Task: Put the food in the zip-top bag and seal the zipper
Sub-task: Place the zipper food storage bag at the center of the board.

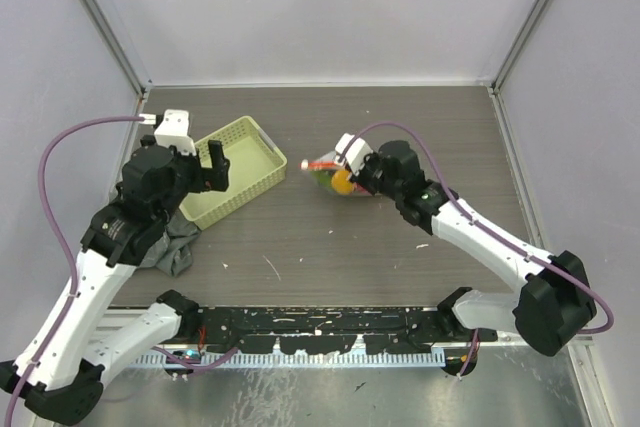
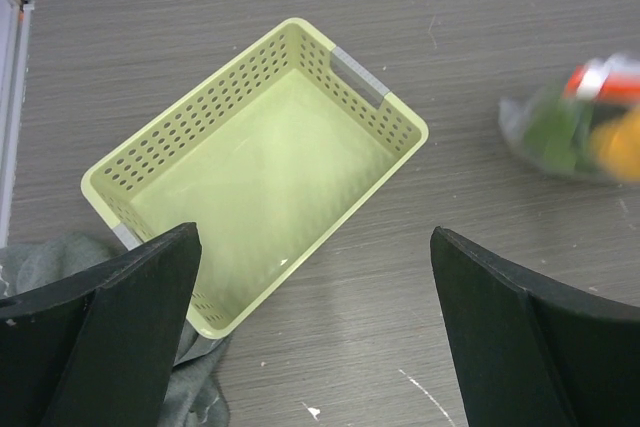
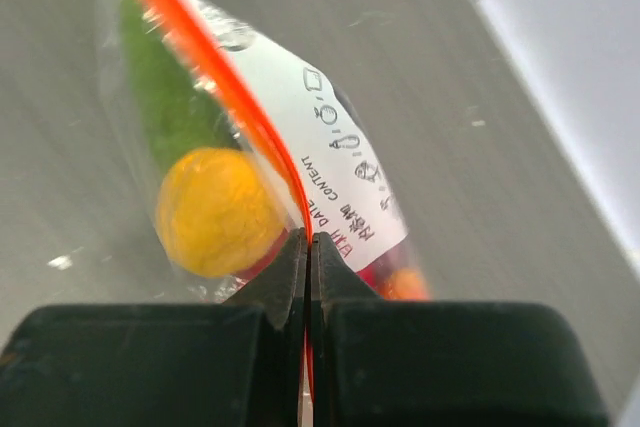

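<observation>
The right claw (image 3: 308, 247) is clamped on the zipper (image 3: 222, 92), its fingers pressed together with the red-orange strip pinched between them. The bag (image 3: 340, 177) extends away from that claw's tips, above the desk (image 1: 300, 237) right of centre. The food (image 3: 215, 212) is inside it: a yellow ball, a green leaf and red bits. The left claw (image 2: 315, 287) stands wide apart and holds nothing above the near end of the basket (image 2: 380, 117). It is well apart from the bag, and a grey cloth (image 2: 60, 252) lies beside it
</observation>
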You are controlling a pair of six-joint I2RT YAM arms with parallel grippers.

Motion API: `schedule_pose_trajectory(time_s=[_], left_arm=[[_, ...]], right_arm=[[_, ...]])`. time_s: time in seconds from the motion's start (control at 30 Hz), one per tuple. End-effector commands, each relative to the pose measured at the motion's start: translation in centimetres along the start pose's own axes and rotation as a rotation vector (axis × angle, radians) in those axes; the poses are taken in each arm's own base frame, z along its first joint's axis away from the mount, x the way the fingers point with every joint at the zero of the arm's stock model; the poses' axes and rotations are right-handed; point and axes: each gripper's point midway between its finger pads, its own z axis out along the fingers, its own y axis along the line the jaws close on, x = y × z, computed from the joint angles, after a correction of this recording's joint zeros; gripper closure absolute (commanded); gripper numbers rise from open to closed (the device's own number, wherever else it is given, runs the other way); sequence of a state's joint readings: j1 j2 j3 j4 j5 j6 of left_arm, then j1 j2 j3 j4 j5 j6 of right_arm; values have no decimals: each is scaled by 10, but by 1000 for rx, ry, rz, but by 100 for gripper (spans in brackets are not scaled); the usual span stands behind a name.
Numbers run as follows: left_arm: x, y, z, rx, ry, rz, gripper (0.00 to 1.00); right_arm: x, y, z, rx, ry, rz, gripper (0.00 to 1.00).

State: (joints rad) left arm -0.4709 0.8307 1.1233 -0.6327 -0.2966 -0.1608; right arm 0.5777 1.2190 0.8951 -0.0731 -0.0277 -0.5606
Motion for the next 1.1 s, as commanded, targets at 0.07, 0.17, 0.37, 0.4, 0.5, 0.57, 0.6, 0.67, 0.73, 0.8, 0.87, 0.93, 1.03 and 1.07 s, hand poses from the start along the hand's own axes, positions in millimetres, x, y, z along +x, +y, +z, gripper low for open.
schedule_pose_trajectory(time_s=[0.07, 0.17, 0.37, 0.4, 0.5, 0.57, 0.6, 0.67, 0.73, 0.8, 0.87, 0.93, 1.03, 1.07], left_arm=[[-27, 7, -24, -8, -128, -88, 2], [-31, 12, -40, -5, -172, -111, 2], [-21, 23, -69, 6, -254, -146, 2], [-17, 26, -72, 2, -262, -149, 2], [-7, 34, -78, -20, -277, -159, 2], [-2, 38, -81, -35, -285, -166, 2], [0, 40, -83, -40, -289, -170, 2], [4, 43, -86, -44, -300, -178, 2], [8, 48, -89, -63, -310, -188, 2], [12, 53, -92, -84, -320, -198, 2], [17, 59, -94, -107, -331, -210, 2], [20, 64, -96, -126, -343, -219, 2], [21, 69, -100, -147, -370, -245, 2], [21, 71, -101, -156, -379, -252, 2]], right_arm=[[-10, 68, -7, -163, -60, 71, 99], [-7, 102, -11, -245, -51, 107, 96], [-5, 136, -20, -309, -49, 205, 87], [-8, 136, -21, -307, -58, 227, 83], [-22, 127, -29, -280, -96, 285, 70], [-33, 115, -36, -234, -126, 327, 58], [-37, 107, -41, -203, -139, 346, 50], [-40, 92, -49, -132, -156, 382, 39], [-35, 74, -59, -35, -151, 415, 32], [-23, 49, -72, 114, -133, 470, 10], [-2, 17, -91, 324, -107, 556, 0], [16, -3, -111, 469, -104, 618, 0], [40, -23, -143, 647, -118, 725, 0], [48, -28, -153, 702, -125, 762, 0]])
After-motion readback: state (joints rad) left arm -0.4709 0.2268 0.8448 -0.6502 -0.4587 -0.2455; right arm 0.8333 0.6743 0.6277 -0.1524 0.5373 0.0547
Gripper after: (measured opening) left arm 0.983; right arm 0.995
